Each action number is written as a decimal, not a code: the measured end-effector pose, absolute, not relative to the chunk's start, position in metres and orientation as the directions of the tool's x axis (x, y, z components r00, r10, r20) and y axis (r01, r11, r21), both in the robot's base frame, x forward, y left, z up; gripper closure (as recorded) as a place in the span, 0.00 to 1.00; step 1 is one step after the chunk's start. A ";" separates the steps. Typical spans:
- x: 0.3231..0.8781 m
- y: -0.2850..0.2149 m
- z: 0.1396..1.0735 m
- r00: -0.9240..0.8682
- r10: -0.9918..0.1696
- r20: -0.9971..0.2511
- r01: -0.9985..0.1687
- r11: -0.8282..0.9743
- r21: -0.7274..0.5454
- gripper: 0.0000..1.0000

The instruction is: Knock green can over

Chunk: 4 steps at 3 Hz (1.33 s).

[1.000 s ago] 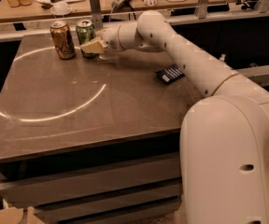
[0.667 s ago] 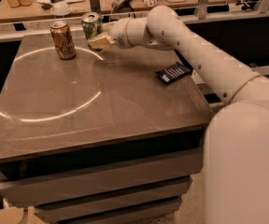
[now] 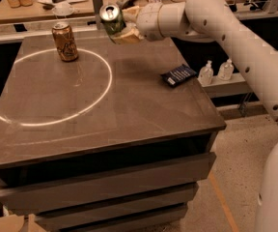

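Observation:
The green can (image 3: 112, 20) is at the far edge of the dark table (image 3: 129, 105), tilted with its silver top leaning to the left. My gripper (image 3: 123, 32) comes in from the right and is closed around the can's lower body, hiding its base. The bronze can (image 3: 65, 41) stands upright on the table to the left of the green can, apart from it.
A dark blue packet (image 3: 178, 74) lies near the table's right edge. A bright ring of light (image 3: 57, 88) marks the tabletop. Two small clear bottles (image 3: 215, 71) stand on a low shelf to the right. A cluttered bench (image 3: 42, 4) runs behind the table.
The green can stood upright by the bronze can; now it is tilted in my gripper and further to the right of it. The view has not changed.

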State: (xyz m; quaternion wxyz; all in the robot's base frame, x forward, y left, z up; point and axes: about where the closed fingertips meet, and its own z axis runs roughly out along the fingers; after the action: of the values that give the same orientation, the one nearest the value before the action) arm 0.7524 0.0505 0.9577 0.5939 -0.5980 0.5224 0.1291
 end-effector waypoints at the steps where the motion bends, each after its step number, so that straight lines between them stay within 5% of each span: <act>1: 0.733 0.058 0.946 0.496 -0.479 -0.724 -0.777 0.129 -0.617 1.00; 4: 0.678 0.081 0.937 0.744 -0.549 -0.381 -0.626 -0.374 -0.684 1.00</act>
State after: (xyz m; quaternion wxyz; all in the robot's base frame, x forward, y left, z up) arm 0.6778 0.0809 0.9366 0.4327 -0.8275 0.3549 0.0448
